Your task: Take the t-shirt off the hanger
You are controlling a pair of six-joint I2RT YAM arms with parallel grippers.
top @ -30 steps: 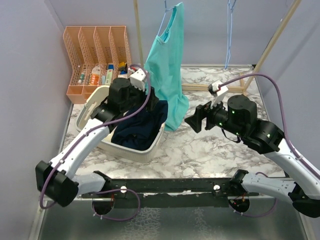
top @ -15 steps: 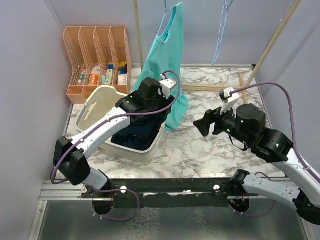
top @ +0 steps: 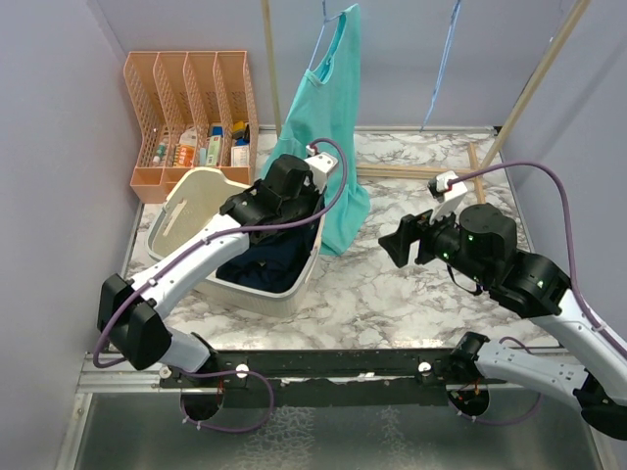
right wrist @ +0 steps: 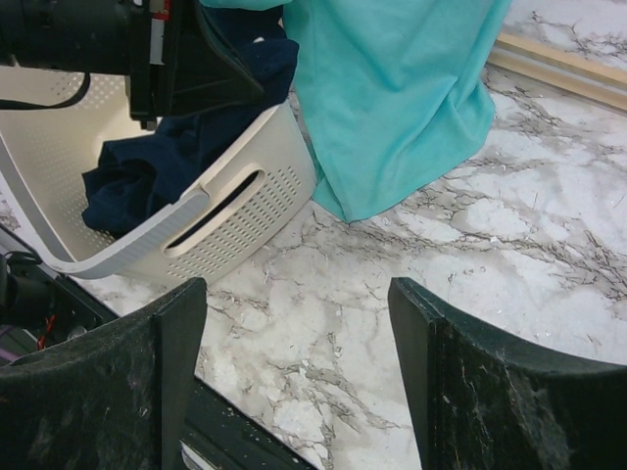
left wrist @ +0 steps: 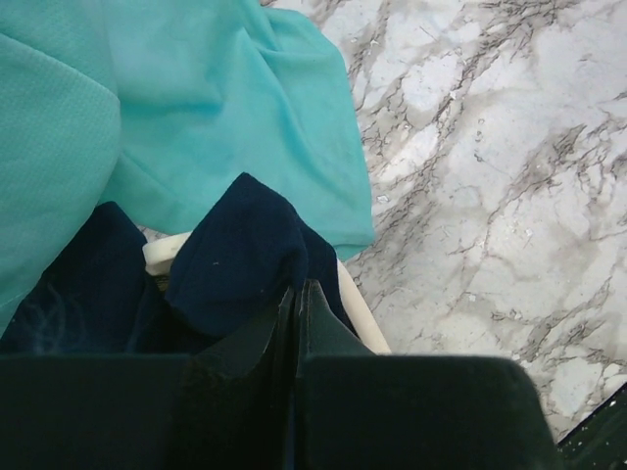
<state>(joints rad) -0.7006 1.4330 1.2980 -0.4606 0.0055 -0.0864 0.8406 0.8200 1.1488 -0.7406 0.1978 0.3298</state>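
Note:
The teal t-shirt [top: 328,127] hangs from a blue hanger [top: 328,12] at the back, and its hem drapes onto the marble table beside the basket [left wrist: 196,117] [right wrist: 392,88]. My left gripper [top: 310,203] hovers over the basket's right rim, just short of the shirt's lower part. Its jaws [left wrist: 297,289] are shut with nothing visible between them, and navy cloth [left wrist: 235,255] lies right ahead of the tips. My right gripper [top: 392,240] is open over bare table, right of the shirt, with empty space between its fingers [right wrist: 299,289].
A white perforated laundry basket [top: 186,196] [right wrist: 235,196] holds navy clothes [top: 265,259]. A peach file organizer [top: 191,88] stands back left. An empty blue hanger [top: 443,69] dangles back right. Wooden rack posts [top: 269,59] and a base bar [top: 411,171] frame the back.
My left arm dipped a little at the basket's right rim by the shirt, and its jaws closed. The right arm drew back rightward. The empty hanger swung.

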